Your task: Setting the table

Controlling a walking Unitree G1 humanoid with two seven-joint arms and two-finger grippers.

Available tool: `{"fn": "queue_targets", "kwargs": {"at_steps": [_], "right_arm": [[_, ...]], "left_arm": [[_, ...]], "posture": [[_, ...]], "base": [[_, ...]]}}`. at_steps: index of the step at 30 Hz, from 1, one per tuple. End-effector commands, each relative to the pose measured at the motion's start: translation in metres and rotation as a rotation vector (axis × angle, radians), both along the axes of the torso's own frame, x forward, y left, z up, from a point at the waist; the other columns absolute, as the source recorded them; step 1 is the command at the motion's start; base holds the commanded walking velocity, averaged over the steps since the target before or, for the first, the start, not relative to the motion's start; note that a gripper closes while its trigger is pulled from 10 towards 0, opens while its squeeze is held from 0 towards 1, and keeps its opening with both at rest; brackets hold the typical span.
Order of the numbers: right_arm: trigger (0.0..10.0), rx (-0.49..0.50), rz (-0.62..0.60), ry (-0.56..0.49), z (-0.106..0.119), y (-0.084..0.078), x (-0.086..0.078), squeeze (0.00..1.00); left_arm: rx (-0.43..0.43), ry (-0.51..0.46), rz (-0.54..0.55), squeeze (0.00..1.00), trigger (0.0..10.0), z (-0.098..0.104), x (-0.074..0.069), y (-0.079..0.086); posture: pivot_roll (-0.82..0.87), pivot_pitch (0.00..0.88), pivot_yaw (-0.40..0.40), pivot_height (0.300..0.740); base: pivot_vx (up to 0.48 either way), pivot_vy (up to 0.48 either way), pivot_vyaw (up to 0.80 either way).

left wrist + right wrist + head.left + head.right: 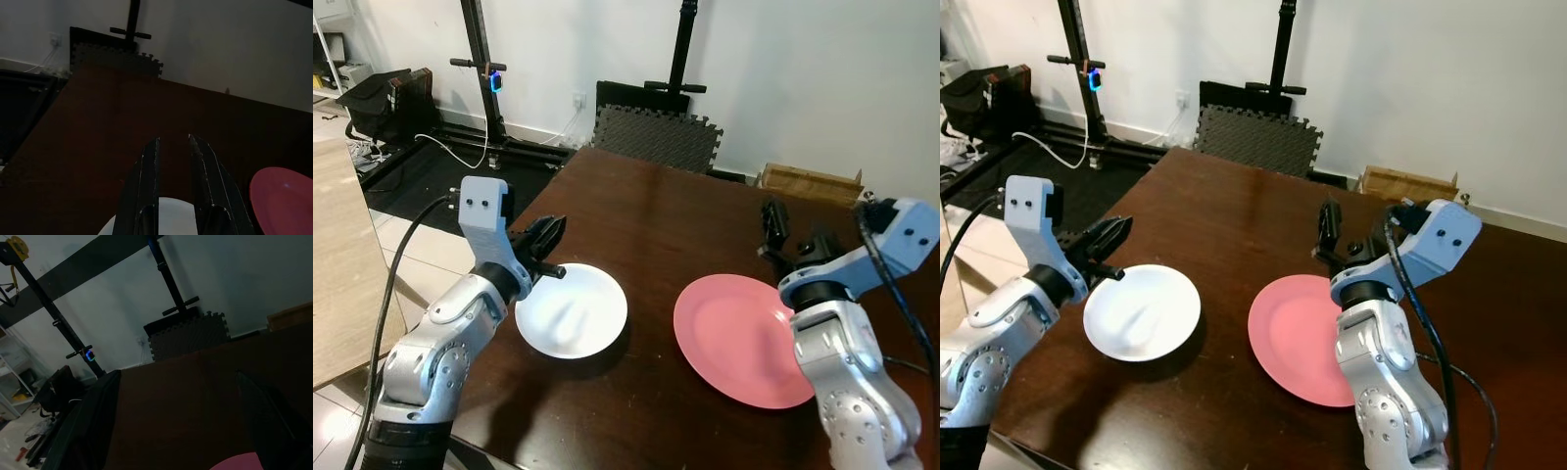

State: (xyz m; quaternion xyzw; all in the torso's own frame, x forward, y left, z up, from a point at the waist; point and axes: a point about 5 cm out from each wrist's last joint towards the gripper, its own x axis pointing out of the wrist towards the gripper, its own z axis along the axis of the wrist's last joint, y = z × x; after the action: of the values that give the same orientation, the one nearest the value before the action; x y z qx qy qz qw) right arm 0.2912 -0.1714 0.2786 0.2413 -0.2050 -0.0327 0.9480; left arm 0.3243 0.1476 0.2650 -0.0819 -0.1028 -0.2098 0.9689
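Observation:
A white plate (pixel 573 310) lies near the left edge of the dark wooden table (pixel 646 206). A pink plate (pixel 739 338) lies to its right. My left gripper (pixel 548 251) hovers open at the white plate's left rim, with nothing between its fingers (pixel 146 166). In the left wrist view the white plate (pixel 168 213) and the pink plate (pixel 283 200) are both below the fingertips. My right gripper (pixel 773 227) is open and empty just above the pink plate's far right rim. In the right wrist view the pink plate (pixel 234 462) lies between the two widely spread fingers (pixel 93 421).
A grey foam mat (pixel 656 137) leans on the wall beyond the table's far end. A cardboard box (pixel 811 182) lies at the back right. Black stands (pixel 480 69) and cables are on the floor at the left. The table's left edge runs close under my left arm.

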Motion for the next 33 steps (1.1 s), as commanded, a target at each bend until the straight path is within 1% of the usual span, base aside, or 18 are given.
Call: {"fn": "queue_targets", "kwargs": {"at_steps": [1,5,12,14,27,31,33], "right_arm": [[10.0,0.011,-0.017,-0.008,0.000,-0.004,0.000,0.00],[10.0,0.013,-0.039,-0.005,-0.003,-0.008,0.001,0.00],[10.0,-0.003,-0.062,0.009,-0.006,-0.011,0.001,0.00],[10.0,-0.009,-0.065,0.013,-0.007,-0.011,0.002,0.00],[10.0,-0.017,-0.070,0.031,-0.010,-0.012,0.004,0.00],[10.0,0.006,-0.071,0.028,-0.010,-0.013,0.005,0.00],[10.0,0.001,-0.070,0.035,-0.011,-0.013,0.005,0.00]], "left_arm": [[0.002,-0.001,0.013,0.00,10.0,-0.002,-0.002,0.001],[0.005,0.003,0.023,0.00,10.0,-0.002,0.001,0.002],[0.000,0.003,0.027,0.00,10.0,-0.001,0.002,0.002],[0.001,0.002,0.028,0.00,10.0,-0.001,0.002,0.002],[0.002,0.000,0.031,0.00,10.0,-0.001,0.002,0.003],[0.000,0.004,0.032,0.00,10.0,-0.001,0.003,0.002],[-0.003,0.004,0.032,0.00,10.0,-0.001,0.003,0.002]], "posture": [[0.05,0.087,-0.001,0.740],[0.04,0.089,0.006,0.740],[0.04,0.090,0.008,0.740],[0.05,0.091,0.008,0.740],[0.05,0.092,0.005,0.740],[0.05,0.089,0.006,0.740],[0.04,0.087,0.005,0.740]], "base": [[0.000,0.000,0.00],[0.000,0.139,0.00],[0.000,0.458,0.00],[0.000,0.458,0.48],[0.000,0.454,0.79],[0.000,0.442,0.51],[0.000,0.442,0.00]]}}
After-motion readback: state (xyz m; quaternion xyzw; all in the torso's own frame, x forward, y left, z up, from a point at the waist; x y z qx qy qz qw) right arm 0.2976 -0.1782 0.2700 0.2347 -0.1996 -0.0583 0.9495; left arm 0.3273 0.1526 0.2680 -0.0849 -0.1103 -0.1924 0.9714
